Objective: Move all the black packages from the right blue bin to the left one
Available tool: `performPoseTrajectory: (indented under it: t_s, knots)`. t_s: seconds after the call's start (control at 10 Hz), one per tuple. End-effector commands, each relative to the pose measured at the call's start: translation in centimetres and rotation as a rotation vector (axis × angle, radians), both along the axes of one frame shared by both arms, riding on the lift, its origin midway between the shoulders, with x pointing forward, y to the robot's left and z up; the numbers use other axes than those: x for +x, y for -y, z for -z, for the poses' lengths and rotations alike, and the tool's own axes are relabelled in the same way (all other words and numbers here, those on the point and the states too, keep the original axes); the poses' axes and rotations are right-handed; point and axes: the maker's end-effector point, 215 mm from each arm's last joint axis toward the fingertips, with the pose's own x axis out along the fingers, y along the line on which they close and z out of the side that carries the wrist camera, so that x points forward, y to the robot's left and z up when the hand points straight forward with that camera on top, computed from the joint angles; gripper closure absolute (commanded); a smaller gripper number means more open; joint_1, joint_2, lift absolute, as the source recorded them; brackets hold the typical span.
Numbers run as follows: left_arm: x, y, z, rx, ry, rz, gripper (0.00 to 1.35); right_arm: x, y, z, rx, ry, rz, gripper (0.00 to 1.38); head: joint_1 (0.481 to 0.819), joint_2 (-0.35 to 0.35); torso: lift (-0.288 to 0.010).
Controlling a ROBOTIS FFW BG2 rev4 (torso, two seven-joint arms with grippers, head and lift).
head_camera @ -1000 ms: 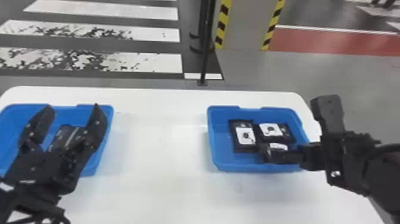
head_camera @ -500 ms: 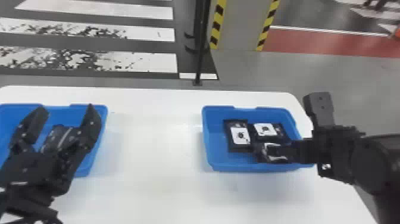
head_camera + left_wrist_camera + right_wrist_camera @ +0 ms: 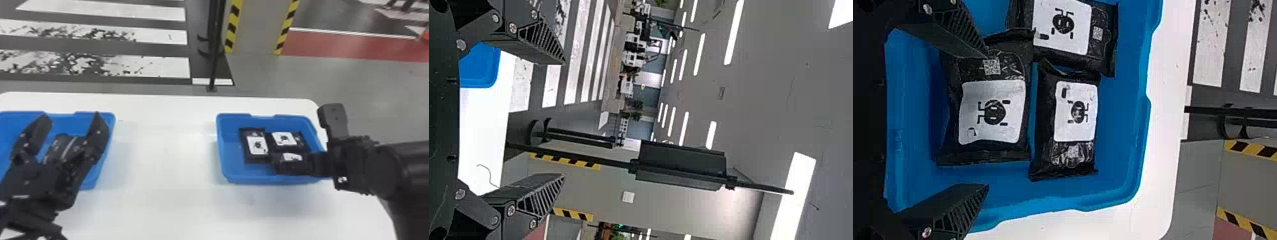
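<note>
In the head view my left gripper (image 3: 71, 118) is open above the left blue bin (image 3: 110, 127), where a black package (image 3: 65, 148) lies. Its open fingers face the room in the left wrist view, with nothing between them (image 3: 563, 119). My right gripper (image 3: 320, 140) stands at the right side of the right blue bin (image 3: 225, 153), which holds black packages at left (image 3: 256, 145), far right (image 3: 284, 138) and near right (image 3: 292, 164). In the right wrist view the open right gripper (image 3: 987, 120) has one finger over an end of the nearest package (image 3: 992, 112).
Both bins stand on a white table (image 3: 166, 153), with a wide stretch of tabletop between them. Beyond the table's far edge is a dark pole (image 3: 215, 54). The right bin's rim (image 3: 1140, 150) runs close around the packages.
My right gripper has moved left, farther over the right bin and its near package. The whole head view has shifted slightly. My left gripper keeps its place above the left bin.
</note>
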Motion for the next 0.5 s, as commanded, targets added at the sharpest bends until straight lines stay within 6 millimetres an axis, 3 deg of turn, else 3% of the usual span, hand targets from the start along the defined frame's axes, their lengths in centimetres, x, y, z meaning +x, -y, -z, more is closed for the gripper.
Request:
performPoseTrajectory:
  t_s: [0.0, 0.2, 0.3, 0.4]
  knots:
    - [0.00, -0.02, 0.00, -0.002, 0.000, 0.000, 0.28, -0.39, -0.20, 0.92, 0.010, -0.027, -0.003, 0.11, 0.695, -0.153, -0.181]
    - [0.00, -0.13, -0.08, -0.003, 0.002, -0.002, 0.28, -0.35, -0.08, 1.01, 0.006, -0.029, -0.001, 0.17, 0.695, -0.151, -0.181]
    - [0.01, -0.12, -0.01, -0.002, 0.000, -0.002, 0.28, -0.33, -0.21, 1.43, 0.018, -0.042, -0.002, 0.36, 0.695, -0.150, -0.181]
    - [0.02, -0.22, -0.02, -0.003, 0.000, -0.004, 0.28, -0.20, -0.38, 1.57, 0.028, -0.047, -0.005, 0.68, 0.695, -0.151, -0.181]
